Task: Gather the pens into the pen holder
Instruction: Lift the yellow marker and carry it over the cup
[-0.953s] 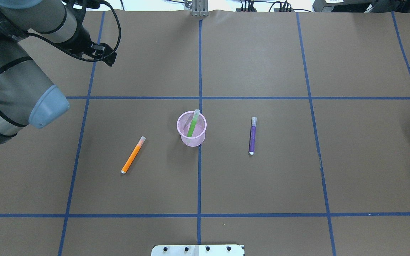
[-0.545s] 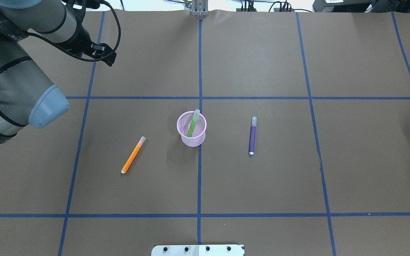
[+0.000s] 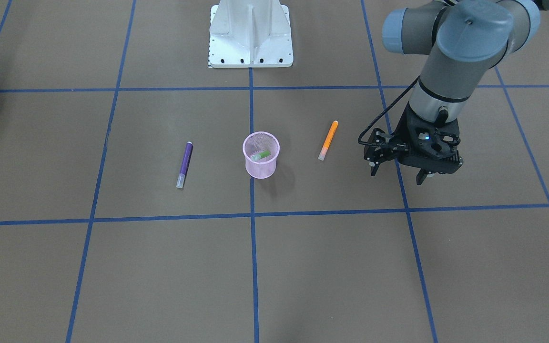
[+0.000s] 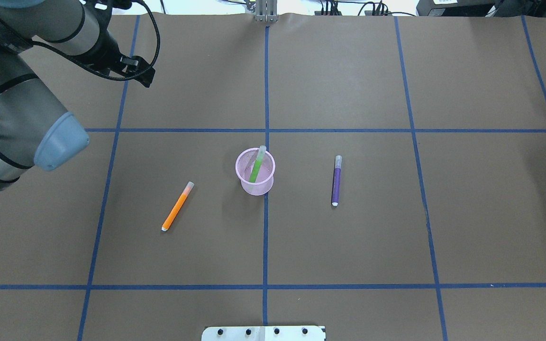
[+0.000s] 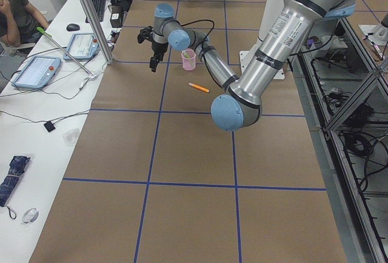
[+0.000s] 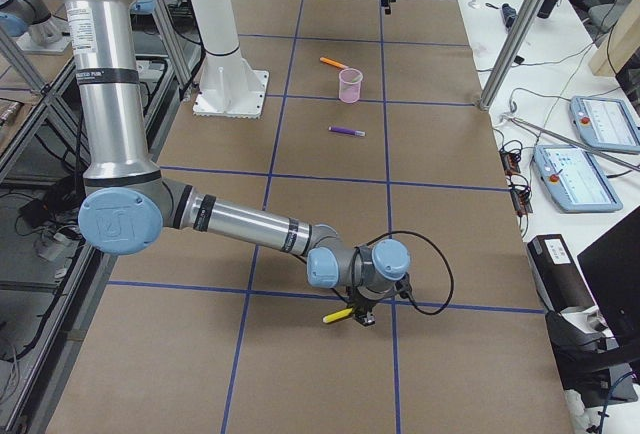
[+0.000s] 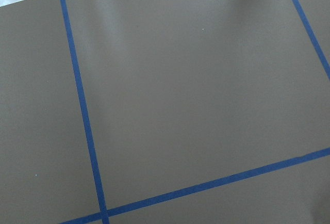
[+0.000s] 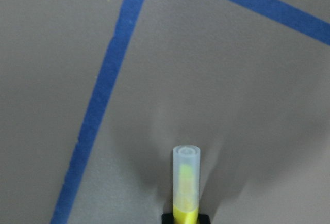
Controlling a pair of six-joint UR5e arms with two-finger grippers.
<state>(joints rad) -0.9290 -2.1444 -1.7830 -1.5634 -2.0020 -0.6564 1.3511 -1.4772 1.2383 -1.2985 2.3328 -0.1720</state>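
The pink mesh pen holder (image 4: 256,189) (image 3: 260,167) stands upright at the table's middle with a green pen (image 4: 256,169) (image 3: 261,155) leaning inside it. An orange pen (image 4: 177,207) (image 3: 328,139) lies flat on its left and a purple pen (image 4: 336,182) (image 3: 185,164) on its right. My left gripper (image 3: 397,175) (image 4: 142,78) hangs open and empty above the table, beyond the orange pen. Far out at the right end of the table my right gripper (image 6: 362,316) is low and shut on a yellow pen (image 8: 185,188) (image 6: 338,315), whose capped end sticks out.
Blue tape lines grid the brown table cover. The robot's white base plate (image 3: 250,35) (image 4: 263,333) is at the near edge. A side bench with tablets (image 6: 585,119) and cables runs along the far edge, and a person (image 5: 15,8) sits there.
My left arm has barely moved. The pens and the holder have not moved.
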